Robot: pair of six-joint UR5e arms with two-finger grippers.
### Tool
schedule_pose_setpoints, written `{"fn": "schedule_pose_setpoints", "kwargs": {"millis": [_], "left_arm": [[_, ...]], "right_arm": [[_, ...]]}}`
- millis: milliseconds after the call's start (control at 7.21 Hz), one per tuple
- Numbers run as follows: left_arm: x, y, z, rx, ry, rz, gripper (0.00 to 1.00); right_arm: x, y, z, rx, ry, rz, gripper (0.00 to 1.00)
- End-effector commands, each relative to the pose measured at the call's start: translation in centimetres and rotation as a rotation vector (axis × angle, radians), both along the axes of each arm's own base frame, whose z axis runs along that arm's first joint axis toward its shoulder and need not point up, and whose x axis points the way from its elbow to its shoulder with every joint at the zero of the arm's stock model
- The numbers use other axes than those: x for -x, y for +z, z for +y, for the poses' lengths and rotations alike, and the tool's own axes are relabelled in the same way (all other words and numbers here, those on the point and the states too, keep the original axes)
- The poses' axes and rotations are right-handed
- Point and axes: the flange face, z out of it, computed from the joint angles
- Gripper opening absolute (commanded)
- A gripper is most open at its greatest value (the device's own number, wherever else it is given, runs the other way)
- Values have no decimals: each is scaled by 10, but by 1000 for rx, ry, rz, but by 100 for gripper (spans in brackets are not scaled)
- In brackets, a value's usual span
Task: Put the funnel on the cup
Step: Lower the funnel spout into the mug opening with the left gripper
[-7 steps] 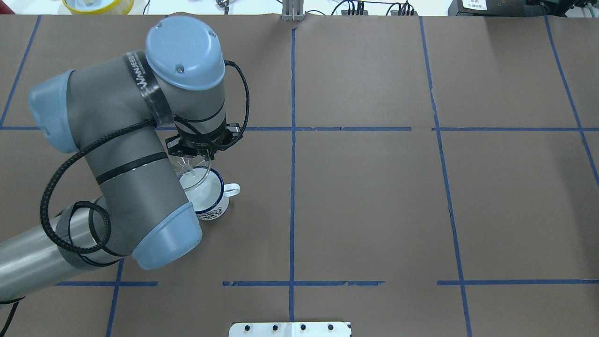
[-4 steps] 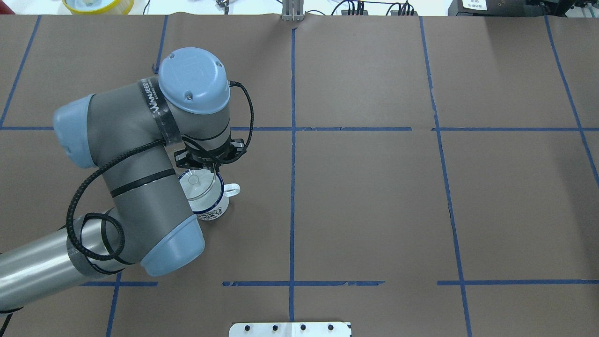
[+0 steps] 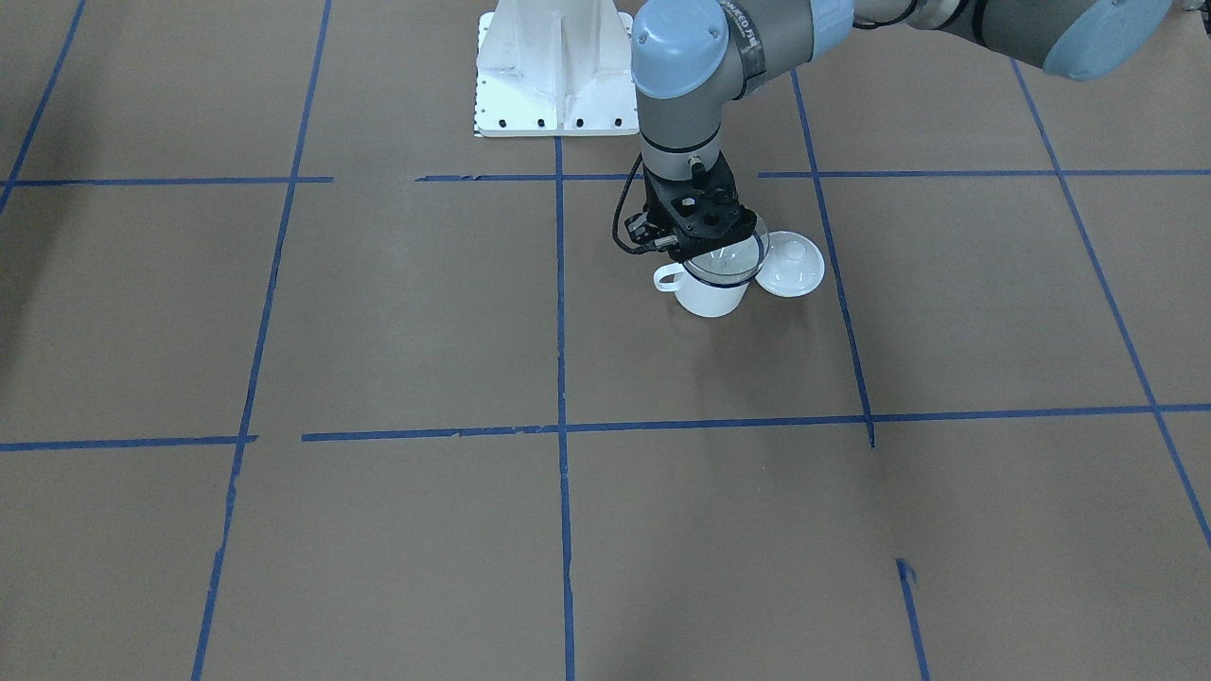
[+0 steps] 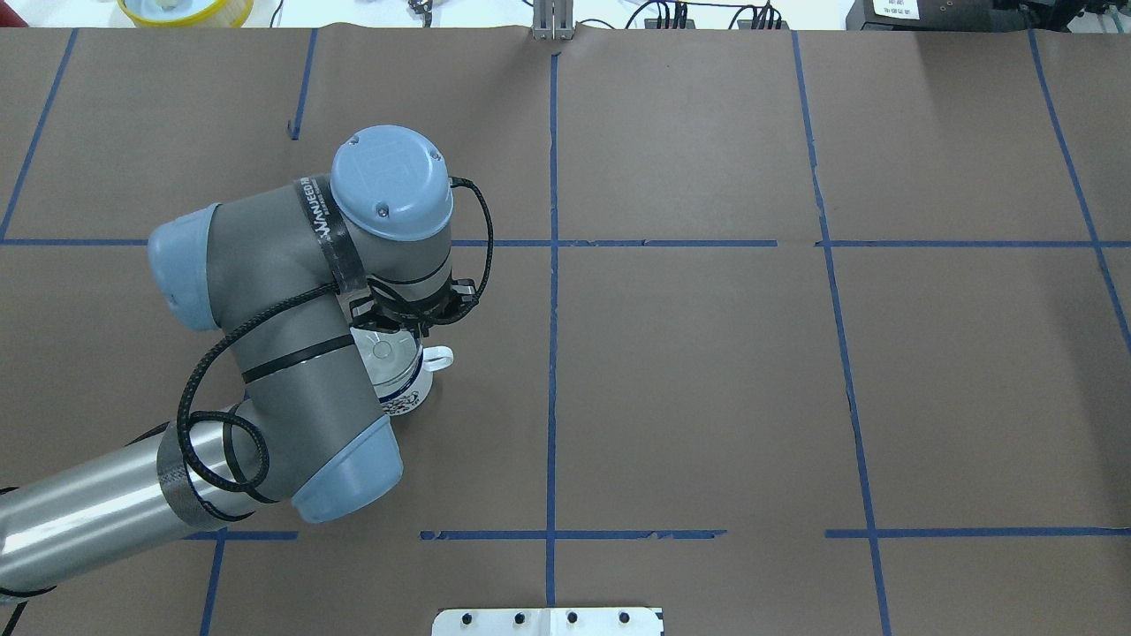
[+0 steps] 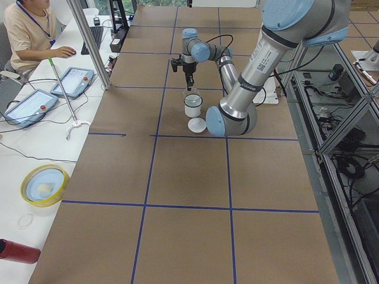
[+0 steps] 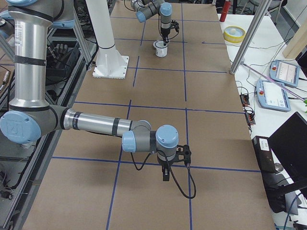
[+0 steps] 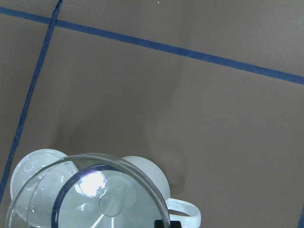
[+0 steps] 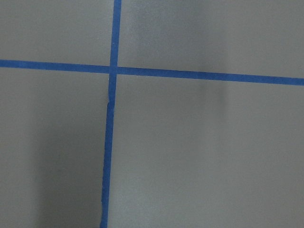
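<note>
In the last second your left gripper point(image 4: 405, 320) has lowered the funnel point(image 4: 382, 349) over the mouth of the cup point(image 4: 408, 397), with the spout pointing down inside the blue rim. The claw stays clamped on the funnel's rim, so the placing looks nearly done, though you cannot tell whether the funnel rests on the cup yet. The right gripper point(image 6: 165, 173) hangs well apart, its opening unreadable.
</note>
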Motion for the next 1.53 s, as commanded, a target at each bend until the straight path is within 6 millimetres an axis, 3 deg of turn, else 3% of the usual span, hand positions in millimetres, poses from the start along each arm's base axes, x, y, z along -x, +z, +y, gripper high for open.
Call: {"fn": "schedule_pose_setpoints", "kwargs": {"millis": [0,277,416,555,693,832,971,1109,1248,1387], "left_arm": [[-2,11,5,-5,28,-10,0],[-2,17,6,-19,45,-7,0],[-1,14,6,-23,46,-2,9],[-3,15,6,-31,47,11,51],[-5,15,5,-35,46,19,69],[-4,14,6,-37,46,22,100],[2,9,6,-53,44,31,100],[26,11,12,-152,140,48,100],[86,25,-18,-312,204,61,100],[144,62,-49,-386,270,99,100]], "right_arm": [[0,0,0,0,0,0,100],[0,0,0,0,0,0,100],[0,0,0,0,0,0,100],[0,-1,0,-2,0,0,100],[0,0,0,0,0,0,100],[0,-1,0,-2,0,0,100],[0,0,0,0,0,0,100],[0,0,0,0,0,0,100],[0,0,0,0,0,0,100],[0,0,0,0,0,0,100]]}}
